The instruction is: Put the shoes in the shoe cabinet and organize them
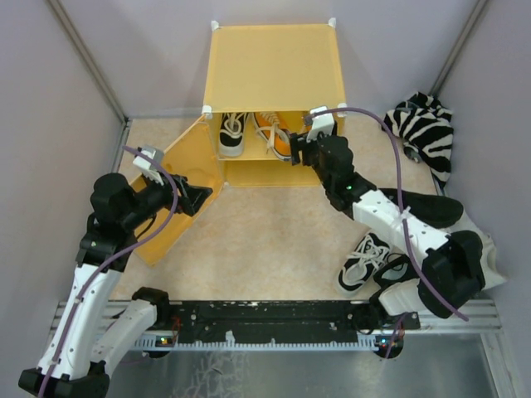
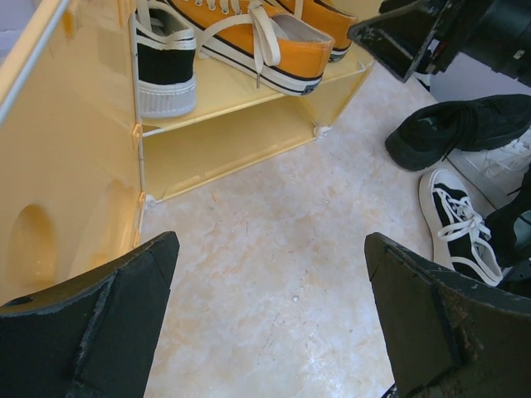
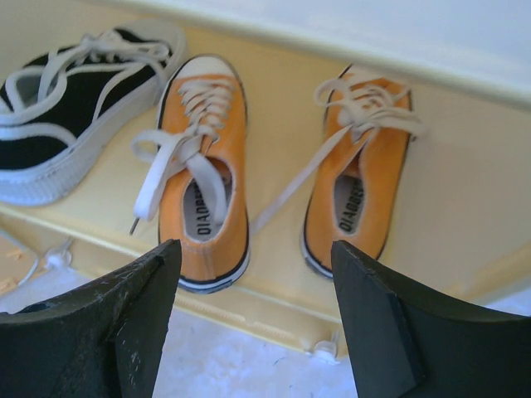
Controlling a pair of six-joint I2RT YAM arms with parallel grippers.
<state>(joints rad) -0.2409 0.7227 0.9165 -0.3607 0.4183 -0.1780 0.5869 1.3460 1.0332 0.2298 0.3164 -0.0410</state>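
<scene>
The yellow shoe cabinet (image 1: 274,62) stands at the back with its door (image 1: 170,195) swung open to the left. On its inner shelf (image 3: 282,303) sit two orange shoes (image 3: 203,186) (image 3: 357,191) side by side, heels outward, and one black-and-white shoe (image 3: 70,133) to their left. The other black-and-white shoe (image 1: 365,261) lies on the floor by the right arm. My right gripper (image 3: 255,274) is open just in front of the shelf edge, with nothing between its fingers. My left gripper (image 2: 271,265) is open over bare floor beside the door (image 2: 50,166).
A zebra-striped cloth (image 1: 427,128) lies at the back right. A dark, all-black shoe-like thing (image 2: 460,128) rests on something white near the right arm. The cabinet's lower compartment (image 2: 224,145) holds nothing. Grey walls close in on both sides.
</scene>
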